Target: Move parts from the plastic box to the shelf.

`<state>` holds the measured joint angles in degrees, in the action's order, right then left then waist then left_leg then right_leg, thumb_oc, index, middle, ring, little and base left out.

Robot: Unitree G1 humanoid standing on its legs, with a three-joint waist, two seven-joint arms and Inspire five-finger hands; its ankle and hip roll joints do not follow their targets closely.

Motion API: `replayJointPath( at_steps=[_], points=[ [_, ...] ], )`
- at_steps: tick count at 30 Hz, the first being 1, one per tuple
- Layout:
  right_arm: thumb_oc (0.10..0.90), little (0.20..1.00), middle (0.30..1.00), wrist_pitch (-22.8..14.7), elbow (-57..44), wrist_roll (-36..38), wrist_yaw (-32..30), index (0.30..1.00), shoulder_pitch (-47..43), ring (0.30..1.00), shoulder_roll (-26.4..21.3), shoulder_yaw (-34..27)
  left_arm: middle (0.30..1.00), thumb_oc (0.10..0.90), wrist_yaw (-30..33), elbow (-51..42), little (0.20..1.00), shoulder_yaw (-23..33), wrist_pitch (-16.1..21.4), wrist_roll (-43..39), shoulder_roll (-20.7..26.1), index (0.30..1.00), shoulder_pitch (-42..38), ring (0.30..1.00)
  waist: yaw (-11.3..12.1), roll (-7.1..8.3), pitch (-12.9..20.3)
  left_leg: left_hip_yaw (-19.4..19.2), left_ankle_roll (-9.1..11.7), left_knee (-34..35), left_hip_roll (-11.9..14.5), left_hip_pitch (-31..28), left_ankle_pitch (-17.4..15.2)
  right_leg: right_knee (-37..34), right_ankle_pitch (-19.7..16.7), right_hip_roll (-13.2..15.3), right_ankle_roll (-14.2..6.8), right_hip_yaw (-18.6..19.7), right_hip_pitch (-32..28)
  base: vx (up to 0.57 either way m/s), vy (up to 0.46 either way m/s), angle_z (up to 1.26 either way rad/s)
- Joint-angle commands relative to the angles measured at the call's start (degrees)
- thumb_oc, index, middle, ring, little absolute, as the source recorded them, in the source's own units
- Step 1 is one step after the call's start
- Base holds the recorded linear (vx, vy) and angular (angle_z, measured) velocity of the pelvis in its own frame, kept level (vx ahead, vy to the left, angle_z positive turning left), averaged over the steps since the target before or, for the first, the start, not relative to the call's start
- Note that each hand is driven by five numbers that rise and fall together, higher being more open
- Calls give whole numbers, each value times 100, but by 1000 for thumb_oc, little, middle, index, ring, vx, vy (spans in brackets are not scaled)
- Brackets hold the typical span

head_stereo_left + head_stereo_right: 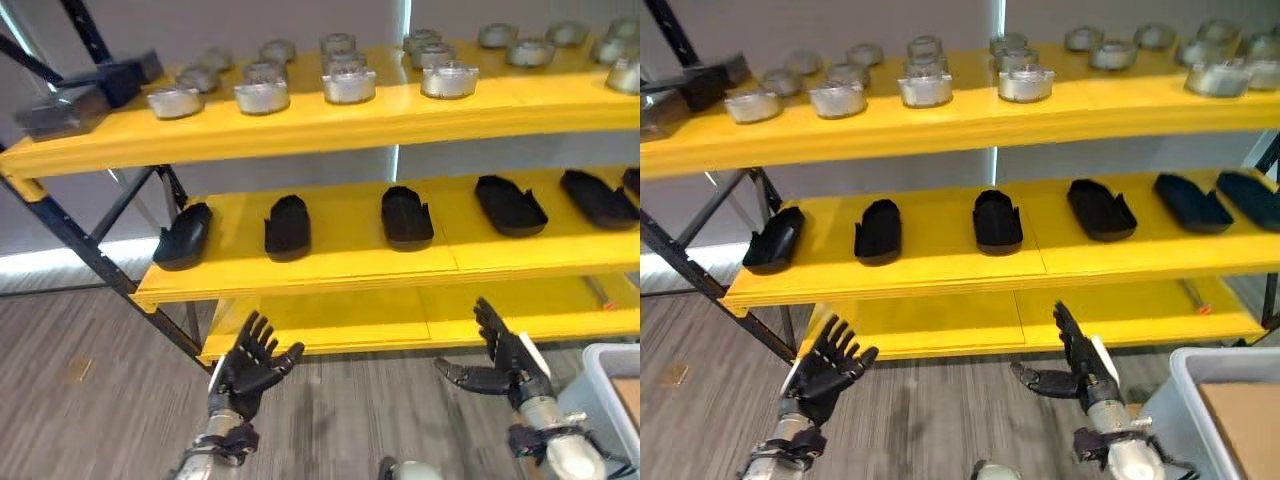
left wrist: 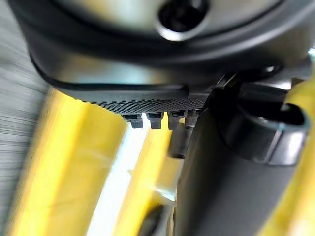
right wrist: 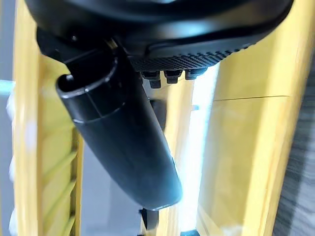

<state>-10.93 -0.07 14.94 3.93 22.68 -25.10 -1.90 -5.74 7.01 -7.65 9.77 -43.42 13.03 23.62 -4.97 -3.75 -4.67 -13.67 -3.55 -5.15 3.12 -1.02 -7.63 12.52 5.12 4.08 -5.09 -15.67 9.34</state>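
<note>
Before the yellow shelf [image 1: 330, 262], both hands raised, fingers spread, holding nothing.

Nearest, the left hand [image 1: 250, 366] and right hand [image 1: 505, 366] hang over the floor [image 1: 90, 370]; the plastic box [image 1: 1225, 405] sits beside the right hand, cut off, contents unclear. Beyond the fingers, black parts [image 1: 287, 226] line the middle shelf board, well apart. Farthest, silver parts [image 1: 349, 84] crowd the top board.

black parts [image 1: 287, 226] on yellow shelf [image 1: 340, 262], white plastic box [image 1: 612, 385]

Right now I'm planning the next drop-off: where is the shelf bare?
The bottom shelf is mostly bare. On the middle shelf, gaps separate the black parts. The top shelf is crowded with silver parts. Both hands are open: left, right.
</note>
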Motion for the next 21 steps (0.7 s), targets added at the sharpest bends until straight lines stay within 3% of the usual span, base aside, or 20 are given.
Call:
replayJointPath(
  at_steps=[1, 21],
  points=[
    [900, 1000, 1000, -471, -300, 309, -98, 1000, -465, 1000, -56, -99, 1000, 900, -151, -567, 1000, 344, 513, 352, 360, 1000, -169, 1000, -46, 369, 338, 67, 591, 1015, -93, -137, 1129, -1724, -1025, 229, -144, 152, -1292, 5, 41, -12],
    [900, 1000, 1000, -387, 22, 427, -178, 1000, -644, 1000, -28, 223, 1000, 900, 148, 75, 1000, 495, 608, 549, 184, 1000, -348, 1000, -12, 476, 377, -151, 609, 1015, 15, -238, 1091, -1719, -1107, 278, -228, 199, -1290, 17, 15, -6]
  ],
)
